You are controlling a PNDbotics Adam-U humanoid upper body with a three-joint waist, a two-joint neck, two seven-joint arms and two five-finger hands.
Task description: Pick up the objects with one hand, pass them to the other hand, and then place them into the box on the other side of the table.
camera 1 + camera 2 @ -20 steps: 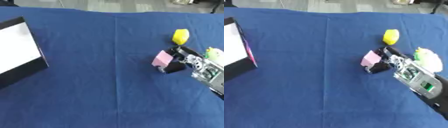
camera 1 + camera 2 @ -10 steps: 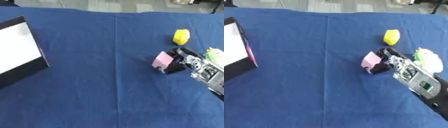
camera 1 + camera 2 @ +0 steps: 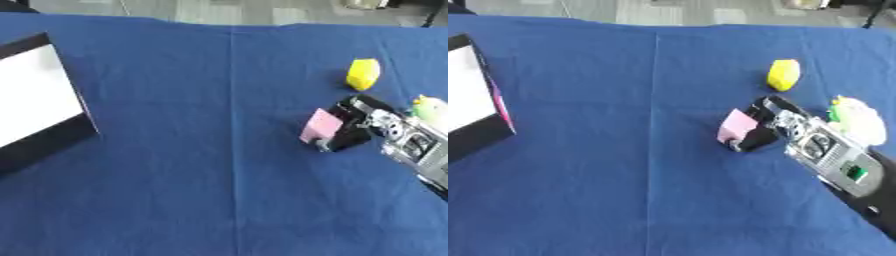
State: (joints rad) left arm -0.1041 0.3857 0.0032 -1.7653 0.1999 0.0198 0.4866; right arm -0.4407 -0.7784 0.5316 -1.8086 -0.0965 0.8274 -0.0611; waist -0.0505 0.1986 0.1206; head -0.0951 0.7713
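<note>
A small pink block (image 3: pixel 320 126) sits at the right of the blue-covered table, and my right hand (image 3: pixel 385 132) is shut on it, with dark fingers (image 3: pixel 347 108) above and a thumb below the block. The arm comes in from the lower right. I cannot tell whether the block rests on the cloth or is just off it. A yellow object (image 3: pixel 362 74) lies farther back, apart from the hand. A white and green object (image 3: pixel 857 119) lies just right of the wrist. The black-walled box (image 3: pixel 48 142) with a white inside stands at the far left. My left hand shows in neither view.
Blue cloth (image 3: pixel 175 190) covers the whole table, with a straight crease running front to back near the middle. The table's far edge runs along the top, with grey floor beyond it.
My right hand and the pink block have shifted slightly toward the near side. The yellow object and the box have stayed where they were.
</note>
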